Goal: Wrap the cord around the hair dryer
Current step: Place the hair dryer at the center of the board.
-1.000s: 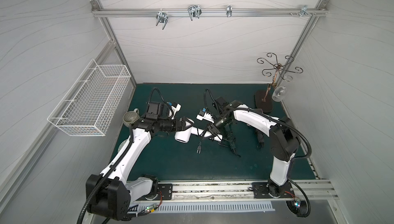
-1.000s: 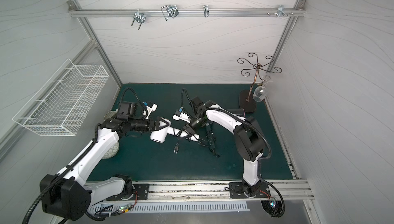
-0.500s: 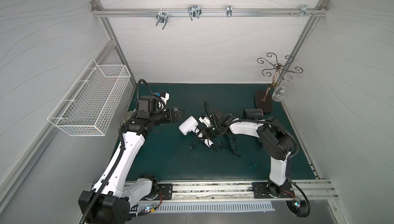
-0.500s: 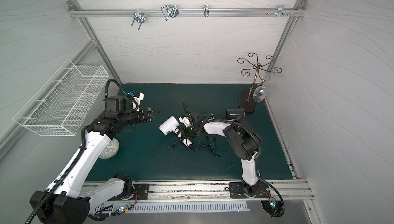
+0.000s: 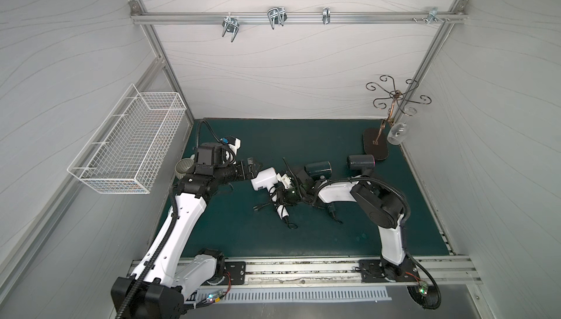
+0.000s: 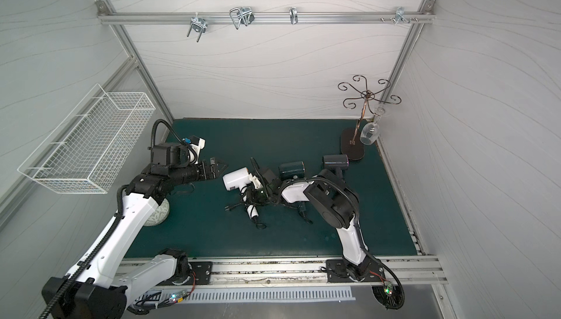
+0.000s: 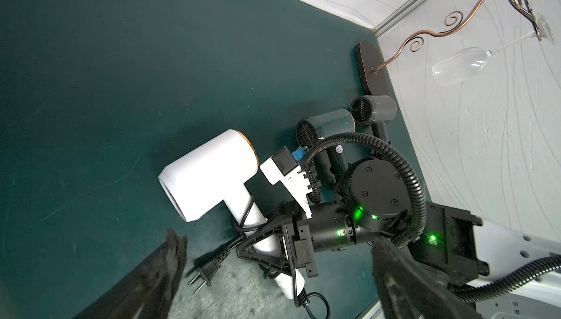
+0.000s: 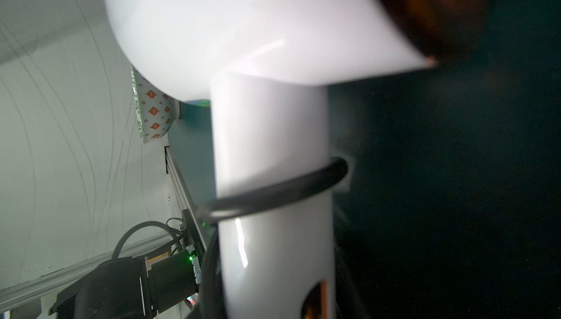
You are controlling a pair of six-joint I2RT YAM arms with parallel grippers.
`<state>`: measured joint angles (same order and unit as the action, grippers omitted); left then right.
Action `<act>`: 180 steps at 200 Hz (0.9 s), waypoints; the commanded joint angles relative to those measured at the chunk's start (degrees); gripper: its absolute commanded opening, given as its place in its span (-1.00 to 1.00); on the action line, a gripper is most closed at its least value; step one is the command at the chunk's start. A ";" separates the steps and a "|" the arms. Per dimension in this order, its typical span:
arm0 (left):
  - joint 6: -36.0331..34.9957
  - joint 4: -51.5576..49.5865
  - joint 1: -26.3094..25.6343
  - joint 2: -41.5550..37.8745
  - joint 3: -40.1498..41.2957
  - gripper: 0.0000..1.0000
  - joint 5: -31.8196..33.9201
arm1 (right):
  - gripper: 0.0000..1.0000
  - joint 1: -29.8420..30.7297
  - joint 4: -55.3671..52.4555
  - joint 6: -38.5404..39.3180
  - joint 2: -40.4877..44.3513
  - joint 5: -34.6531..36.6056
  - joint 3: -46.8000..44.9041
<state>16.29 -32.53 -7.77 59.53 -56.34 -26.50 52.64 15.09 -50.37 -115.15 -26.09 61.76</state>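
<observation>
Both top views: left gripper (image 6: 219, 169), jaws wide, has released the hair dryer (image 5: 263, 179) and backed toward the worktop's (image 5: 303, 241) left edge; right gripper (image 7: 261, 246) now clamps its handle.

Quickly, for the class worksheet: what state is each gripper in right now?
Left gripper: open, holding nothing.
Right gripper: closed on the handle of the white hair dryer.
</observation>
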 commanded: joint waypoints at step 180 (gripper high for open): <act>-3.57 1.47 0.21 -6.84 7.49 0.96 17.19 | 0.98 -17.33 -36.51 33.66 34.05 11.73 3.06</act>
<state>15.03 -32.67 -7.77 53.84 -49.69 -16.64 41.82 -16.08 -24.84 -86.50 -15.38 66.94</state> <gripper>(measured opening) 0.981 0.991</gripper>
